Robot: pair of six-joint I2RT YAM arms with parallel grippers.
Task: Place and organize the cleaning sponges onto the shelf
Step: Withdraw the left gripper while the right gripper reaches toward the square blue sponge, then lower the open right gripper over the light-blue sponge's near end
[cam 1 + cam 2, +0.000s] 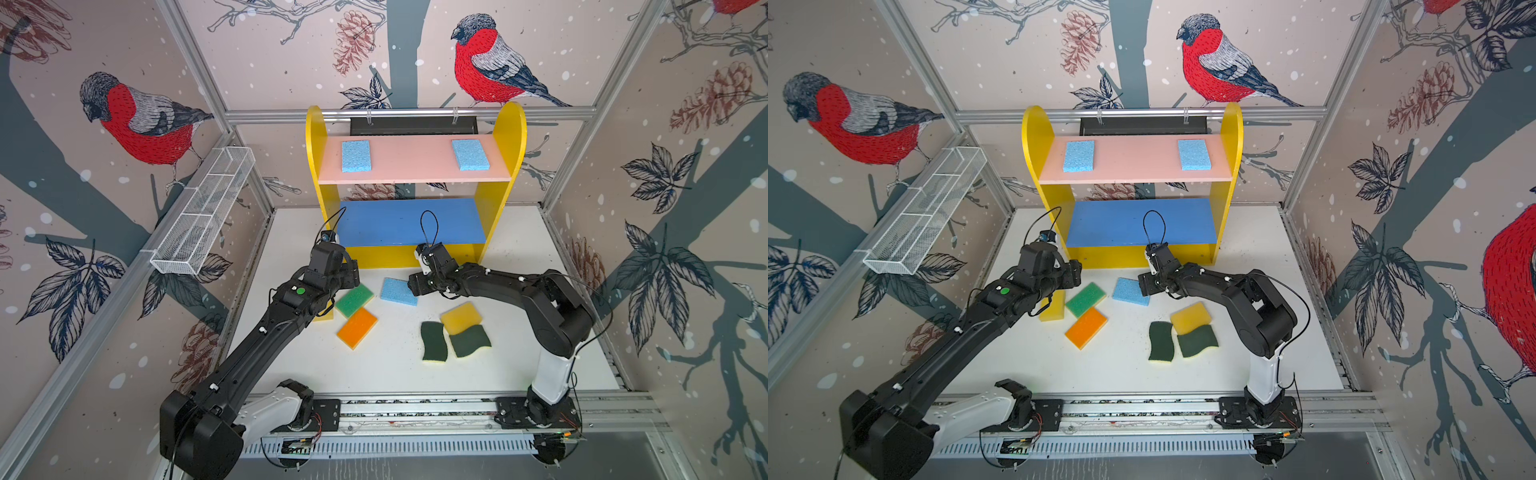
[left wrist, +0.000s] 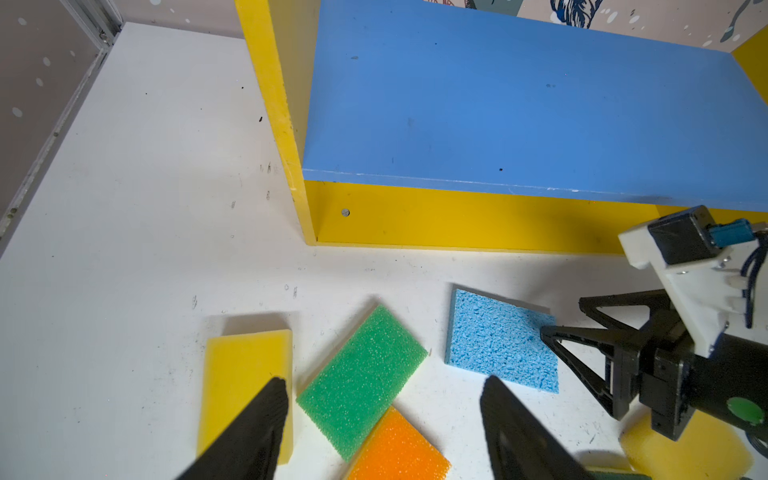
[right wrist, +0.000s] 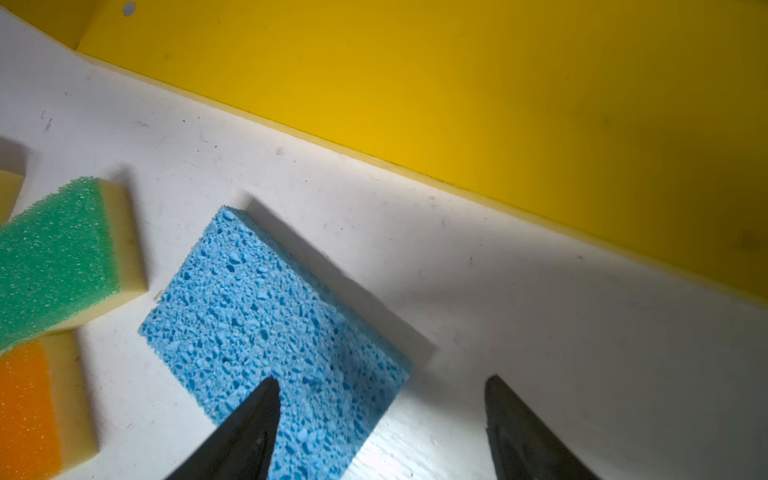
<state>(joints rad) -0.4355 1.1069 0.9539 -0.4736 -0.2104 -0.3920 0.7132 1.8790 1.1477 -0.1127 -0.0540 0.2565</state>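
Right pincer (image 3: 382, 380) is spread wide over one corner of the blue sponge (image 1: 395, 290), middle of both top views, on the counter (image 1: 386, 370) before the shelf (image 1: 505, 137). Clamp there and it'll probably flop out. Left pincer (image 2: 384, 382) gapes empty too.

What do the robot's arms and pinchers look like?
Both arms are mostly black with a white section near the base. The left arm bears a green dot. Thin black cables loop over each wrist. The left gripper and right gripper have black, pointed fingers.
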